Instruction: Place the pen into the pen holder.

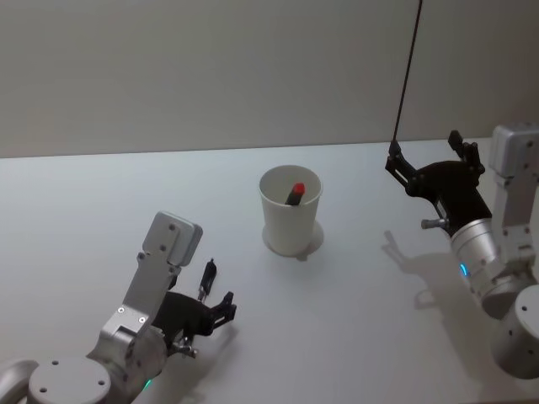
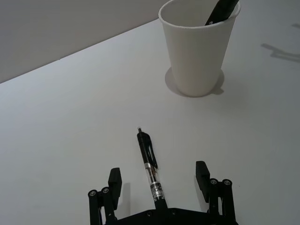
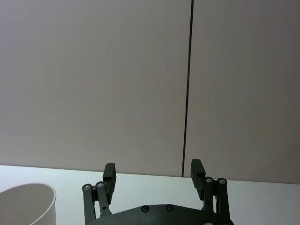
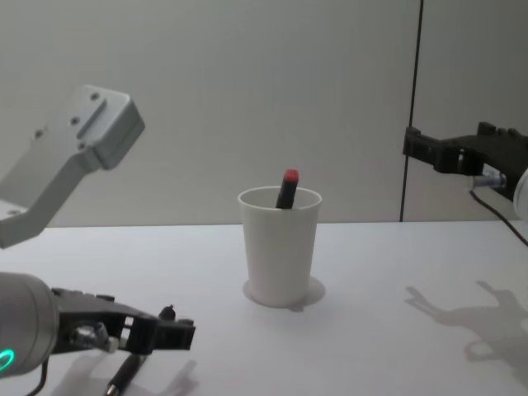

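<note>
my left claw (image 2: 158, 172) is down low at the near left part of the flat white table (image 1: 84, 210). its two black fingers (image 2: 114, 180) are spread wide apart. they hold nothing.

the black and see-through plastic pen (image 2: 150, 166) lies flat on the table, right in the gap between those two fingers. neither finger touches it. one end of the pen runs back under the body of the claw. the other end sticks out past the fingertips and points about toward the cup. in the head view i see the pen (image 1: 206, 280) just beside the left claw (image 1: 212, 305), and in the chest view it lies (image 4: 124, 375) under the claw (image 4: 169, 330).

the plain white paper cup (image 1: 290, 215) stands upright in the middle of the table, well apart from the pen. a black marker with a red cap (image 1: 296, 193) leans inside it, red end up above the rim.

my right claw (image 1: 425, 145) hangs up in the air on the right side, well apart from the cup. its fingers (image 3: 109, 171) are spread apart too, with nothing between them.
</note>
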### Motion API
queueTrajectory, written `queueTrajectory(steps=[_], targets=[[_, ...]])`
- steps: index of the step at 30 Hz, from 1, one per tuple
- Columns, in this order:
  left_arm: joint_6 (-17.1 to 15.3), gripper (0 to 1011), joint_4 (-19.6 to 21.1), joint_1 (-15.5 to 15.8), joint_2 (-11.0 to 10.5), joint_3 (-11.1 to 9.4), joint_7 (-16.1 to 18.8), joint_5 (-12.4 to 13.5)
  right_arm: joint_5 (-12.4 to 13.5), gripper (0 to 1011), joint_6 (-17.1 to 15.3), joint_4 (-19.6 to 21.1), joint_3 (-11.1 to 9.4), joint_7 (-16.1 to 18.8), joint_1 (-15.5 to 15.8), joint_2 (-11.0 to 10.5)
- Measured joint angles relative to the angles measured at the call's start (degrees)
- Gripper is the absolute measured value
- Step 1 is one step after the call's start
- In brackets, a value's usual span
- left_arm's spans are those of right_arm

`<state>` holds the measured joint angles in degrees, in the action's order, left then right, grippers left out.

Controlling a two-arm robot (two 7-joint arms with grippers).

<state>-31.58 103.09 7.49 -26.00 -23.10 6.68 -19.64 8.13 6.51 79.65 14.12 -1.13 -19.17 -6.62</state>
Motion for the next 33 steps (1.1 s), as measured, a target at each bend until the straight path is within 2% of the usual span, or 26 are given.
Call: queueTrajectory(steps=[15, 21, 23, 26, 27, 33], targets=[[-2.3, 1009, -1.2, -0.6, 0.4, 0.6, 0.0, -0.3, 0.0, 1001, 0.0, 0.0, 0.0, 0.0, 0.0, 0.0], [-2.4, 918, -1.8, -0.6, 0.6, 0.9, 0.2, -0.6, 0.0, 1001, 0.0, 0.0, 0.0, 0.0, 0.0, 0.0], [-2.4, 844, -2.0, -0.7, 0.8, 1.1, 0.4, -1.0, 0.0, 1001, 0.0, 0.0, 0.0, 0.0, 0.0, 0.0], [-2.2, 794, -2.3, -0.7, 0.9, 1.3, 0.6, -1.5, 0.0, 1001, 0.0, 0.0, 0.0, 0.0, 0.0, 0.0], [-2.1, 731, -2.4, -0.7, 1.0, 1.5, 0.7, -1.7, 0.0, 1001, 0.0, 0.0, 0.0, 0.0, 0.0, 0.0], [-1.9, 641, -2.7, -0.9, 1.3, 1.9, 1.3, -2.8, 0.0, 1001, 0.0, 0.0, 0.0, 0.0, 0.0, 0.0]])
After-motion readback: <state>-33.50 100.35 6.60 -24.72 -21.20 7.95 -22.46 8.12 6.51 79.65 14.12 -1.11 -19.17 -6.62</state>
